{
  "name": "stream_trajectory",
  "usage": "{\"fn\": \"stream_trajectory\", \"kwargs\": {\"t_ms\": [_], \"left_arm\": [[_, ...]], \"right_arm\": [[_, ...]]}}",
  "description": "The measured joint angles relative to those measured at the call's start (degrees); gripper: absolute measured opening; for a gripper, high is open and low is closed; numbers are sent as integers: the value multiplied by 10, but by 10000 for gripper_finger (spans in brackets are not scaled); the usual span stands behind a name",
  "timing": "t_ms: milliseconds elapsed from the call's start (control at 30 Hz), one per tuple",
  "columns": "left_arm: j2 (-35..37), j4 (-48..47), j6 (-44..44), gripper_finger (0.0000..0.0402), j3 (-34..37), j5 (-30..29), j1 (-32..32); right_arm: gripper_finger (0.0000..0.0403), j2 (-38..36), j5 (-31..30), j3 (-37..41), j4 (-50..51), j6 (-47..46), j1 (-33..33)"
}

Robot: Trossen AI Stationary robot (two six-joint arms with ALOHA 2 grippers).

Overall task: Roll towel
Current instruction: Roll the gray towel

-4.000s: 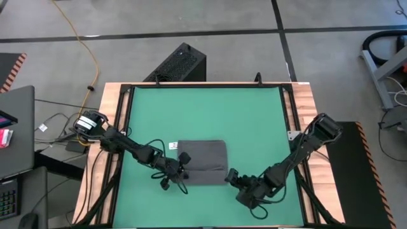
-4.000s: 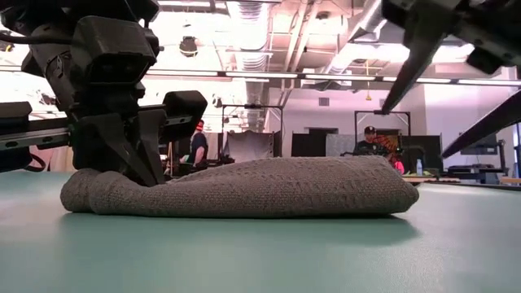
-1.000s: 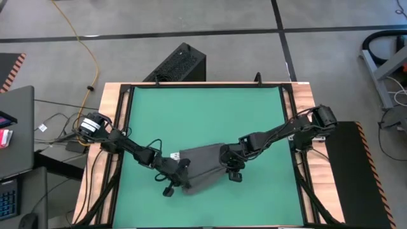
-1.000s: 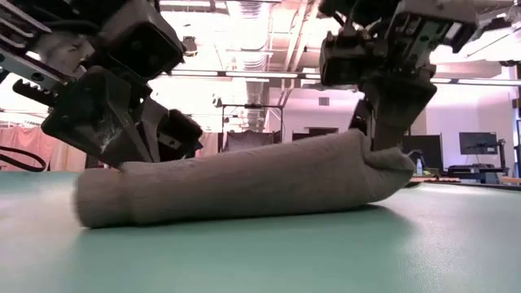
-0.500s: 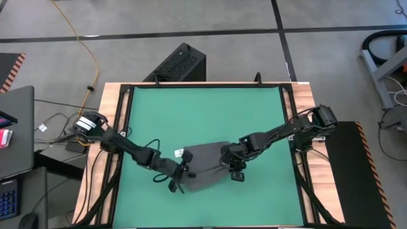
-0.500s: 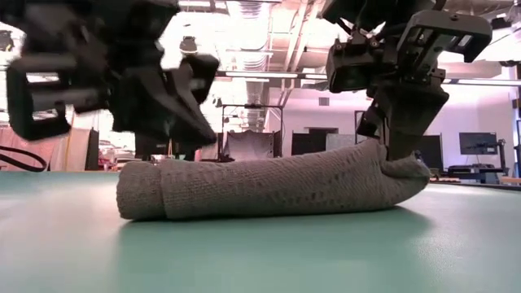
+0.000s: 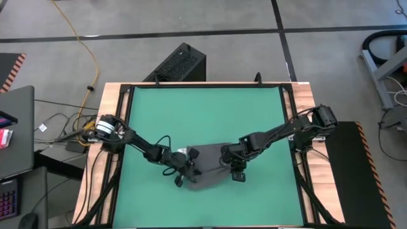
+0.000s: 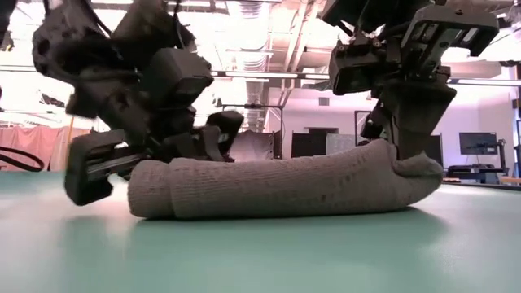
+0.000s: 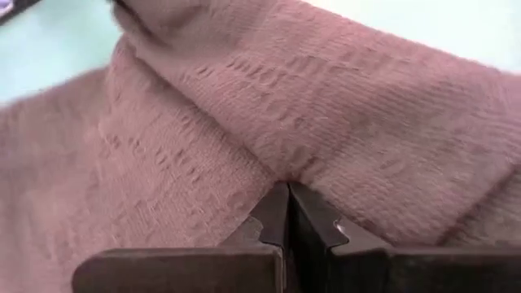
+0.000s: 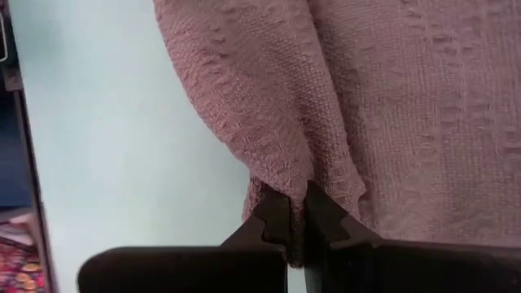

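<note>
The dark grey towel (image 7: 208, 169) lies as a thick, loosely rolled bundle near the middle of the green table (image 7: 203, 114), its underside on the tabletop (image 8: 277, 189). A small white label (image 7: 182, 151) shows at its far left corner. My left gripper (image 7: 186, 172) is shut at the towel's left end, and the arm (image 8: 138, 114) leans in from the left. My right gripper (image 7: 230, 168) is shut at the towel's right end (image 8: 403, 150). My left gripper has its shut fingertips (image 9: 277, 207) at a crease in the cloth (image 9: 286, 167) at the towel's left end, where the folds run together. It comes slanting down from the table's left. How many layers it has, I cannot tell. That end lies on the table. My right gripper pinches a bunched fold of cloth (image 10: 295, 195) at the towel's right end between its two fingers. The fingers come from above, slanting down. The right end (image 8: 411, 175) bulges out below the fingers and rests on the table.
A wooden frame with black rails (image 7: 124, 127) borders the green top. A black box (image 7: 178, 63) stands beyond the far edge. Cables and a laptop (image 7: 16, 127) lie off the left side. Bare green surface spreads toward the far edge.
My left gripper has gone toward the table's right edge, rolling about its own line. The towel's left end has slid right with it, so the bundle is shorter and thicker. The right end has stayed under my right gripper.
</note>
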State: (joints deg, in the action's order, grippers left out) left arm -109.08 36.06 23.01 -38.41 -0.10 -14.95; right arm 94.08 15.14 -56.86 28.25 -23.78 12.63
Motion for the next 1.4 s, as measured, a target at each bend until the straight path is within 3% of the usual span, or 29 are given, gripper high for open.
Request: {"fn": "stream_trajectory", "kwargs": {"t_ms": [100,433,1233,1400], "left_arm": [[-20,11,-38,0,-4,56,7],[-25,27,-86,0,-3,76,-17],[-25,21,-113,0,-2,53,-33],[-4,2,-117,0,-1,23,-52]], "right_arm": [[21,0,20,0,2,-23,-9],[21,-8,29,-2,11,-41,-48],[21,45,16,-2,2,23,-112],[21,46,6,-2,-3,24,-121]]}}
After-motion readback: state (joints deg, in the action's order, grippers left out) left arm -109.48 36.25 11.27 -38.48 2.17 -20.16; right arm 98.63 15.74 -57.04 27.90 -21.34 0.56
